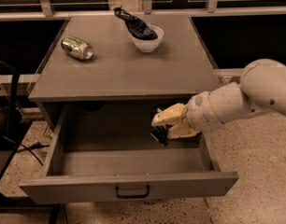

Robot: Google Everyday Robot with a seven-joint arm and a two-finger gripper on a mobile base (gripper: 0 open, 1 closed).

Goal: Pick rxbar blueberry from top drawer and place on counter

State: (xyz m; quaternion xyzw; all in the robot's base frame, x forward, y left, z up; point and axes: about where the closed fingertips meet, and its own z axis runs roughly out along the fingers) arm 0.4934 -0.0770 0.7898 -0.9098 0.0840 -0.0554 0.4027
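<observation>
The rxbar blueberry (158, 134) shows as a small dark sliver pinched between the two pale fingers (167, 117) of the gripper (161, 129); the jaws are closed on it, one finger above and one below, and most of the bar is hidden by them. It hangs over the right-hand part of the top drawer (87, 188), just below the front edge of the counter (124, 71); I cannot tell whether it is clear of the drawer floor. The drawer is pulled well out, its plain front panel facing me with the small dark handle (132, 192) in the middle. The white arm (236, 102) reaches in from the right, across the drawer's right wall. Up on the counter, a green-silver can (77, 47) lies on its side near the left edge; toward the back stands a white bowl (148, 40) with a dark floppy bag (132, 24) drooping out of it to the left. A speckled floor (255, 171) spreads beneath.
</observation>
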